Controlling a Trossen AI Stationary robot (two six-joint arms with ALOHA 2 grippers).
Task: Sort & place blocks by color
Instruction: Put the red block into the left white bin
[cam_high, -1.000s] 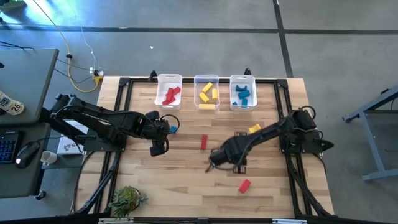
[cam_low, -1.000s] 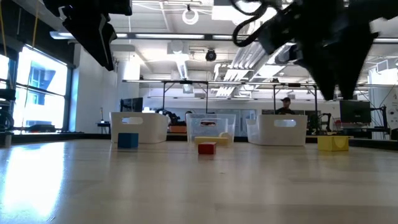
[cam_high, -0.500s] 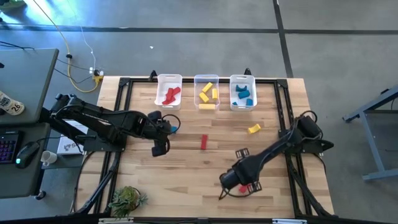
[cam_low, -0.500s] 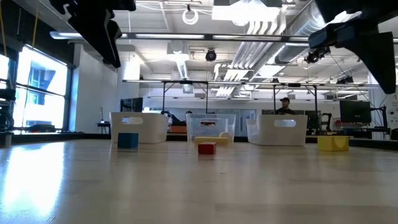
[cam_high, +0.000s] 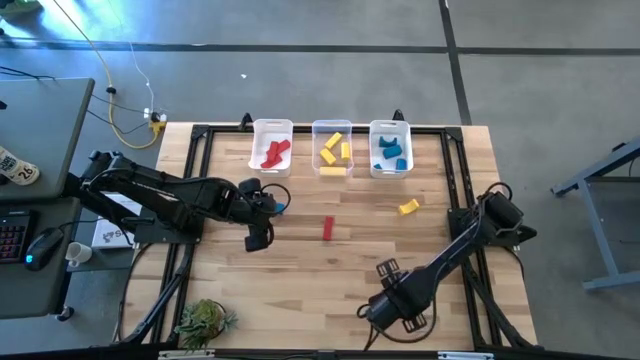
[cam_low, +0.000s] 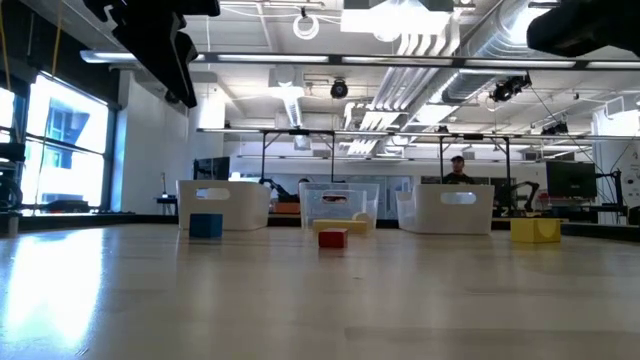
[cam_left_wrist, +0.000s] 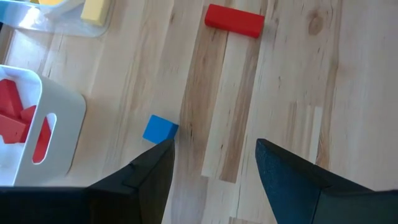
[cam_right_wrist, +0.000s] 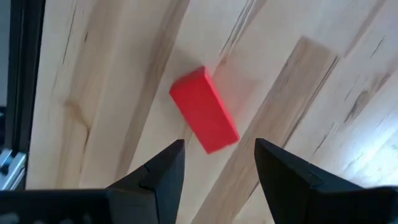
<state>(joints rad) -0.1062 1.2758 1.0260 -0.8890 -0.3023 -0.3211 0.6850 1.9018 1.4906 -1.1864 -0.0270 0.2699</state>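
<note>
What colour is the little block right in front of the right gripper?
Red. The block lies on the table just ahead of the open right gripper; the right wrist view shows it best.

The counter (cam_high: 300, 270) is pale wood in butcher-block strips, smooth with a low sheen, its grain and small knots plain in the wrist views. The 3 bins (cam_high: 272, 146) look like thin plastic, white to clear, faintly glossy. The blocks, such as the red block (cam_right_wrist: 204, 118) and the blue block (cam_left_wrist: 160, 129), are solid-coloured, smooth and matt. The fingers (cam_right_wrist: 155, 180) of the right pincer (cam_right_wrist: 219, 177) are dark and matt.
</note>
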